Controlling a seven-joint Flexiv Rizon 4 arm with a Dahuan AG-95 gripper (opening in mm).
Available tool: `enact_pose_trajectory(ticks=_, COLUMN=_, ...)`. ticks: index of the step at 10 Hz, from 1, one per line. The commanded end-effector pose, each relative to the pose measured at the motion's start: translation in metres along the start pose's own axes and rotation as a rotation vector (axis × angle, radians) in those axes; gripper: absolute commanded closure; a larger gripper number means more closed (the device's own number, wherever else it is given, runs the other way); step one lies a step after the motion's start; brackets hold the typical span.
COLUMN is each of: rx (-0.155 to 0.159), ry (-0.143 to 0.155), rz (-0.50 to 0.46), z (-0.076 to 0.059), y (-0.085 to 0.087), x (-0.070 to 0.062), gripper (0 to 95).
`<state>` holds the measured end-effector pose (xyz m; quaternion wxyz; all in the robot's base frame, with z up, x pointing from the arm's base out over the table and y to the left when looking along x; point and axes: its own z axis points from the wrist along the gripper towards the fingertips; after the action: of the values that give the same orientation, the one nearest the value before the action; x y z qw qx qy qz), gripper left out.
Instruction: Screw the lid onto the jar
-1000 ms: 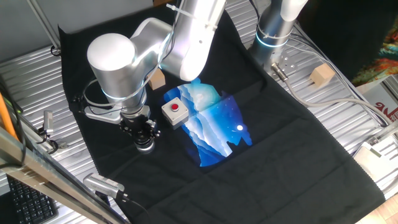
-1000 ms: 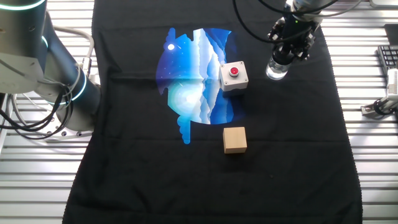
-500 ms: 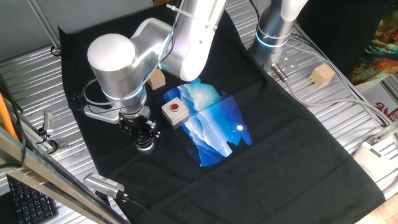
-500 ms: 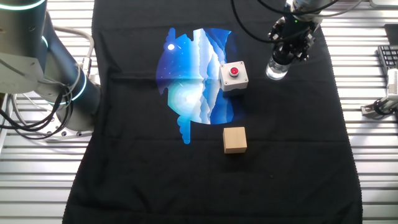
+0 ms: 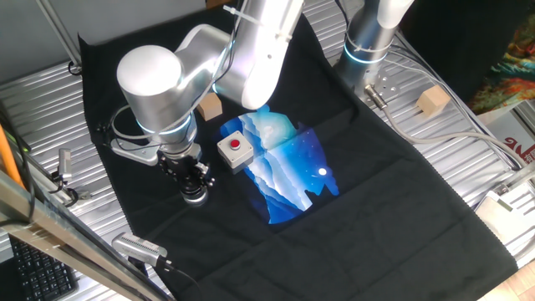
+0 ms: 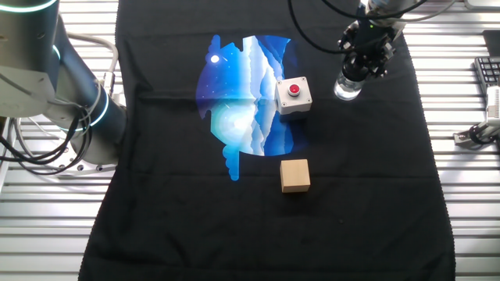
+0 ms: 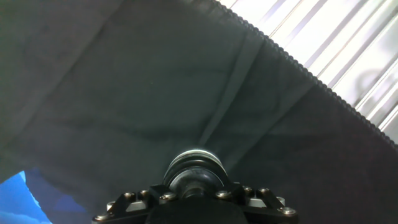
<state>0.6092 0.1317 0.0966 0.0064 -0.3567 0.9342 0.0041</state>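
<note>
Almost nothing has shifted since half a second ago: the gripper [image 6: 361,66] sits over the jar [image 6: 348,87] at the same spot, with at most a slight turn of the wrist; the white box with a red button [image 6: 294,95], the tan wooden cube [image 6: 295,175] and the blue printed patch [image 6: 238,94] lie exactly as before.

Much is hidden. In one fixed view the big silver arm joint [image 5: 152,82] sits above the hand, and only the jar's lower part [image 5: 195,196] shows under the black fingers. In the hand view the gripper body fills the bottom edge and the lid [image 7: 195,171] appears only as a dark round cap seen end-on between the jaws; its seat on the jar's thread cannot be made out. The jaws look drawn in tight around the lid, which sits atop the jar.

The jar stands upright on the black cloth [image 6: 351,195], near the cloth's edge beside the ribbed metal table [image 6: 469,195], just beside the button box and apart from it. A second wooden cube [image 5: 433,101] rests on the metal table off the cloth. At the frame edge red lettering [image 5: 522,152] is cut off and unreadable.
</note>
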Motion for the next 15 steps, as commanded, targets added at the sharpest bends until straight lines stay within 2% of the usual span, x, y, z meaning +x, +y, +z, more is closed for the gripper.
enact_pose_trajectory(ticks=1, rx=-0.001, ry=0.000, rz=0.023, z=-0.0001, y=-0.0002, x=0.0003, gripper=95.0)
enact_pose_trajectory(ticks=15, rx=-0.007, ry=0.007, rz=0.202, z=0.0004, y=-0.0007, x=0.0002, gripper=95.0)
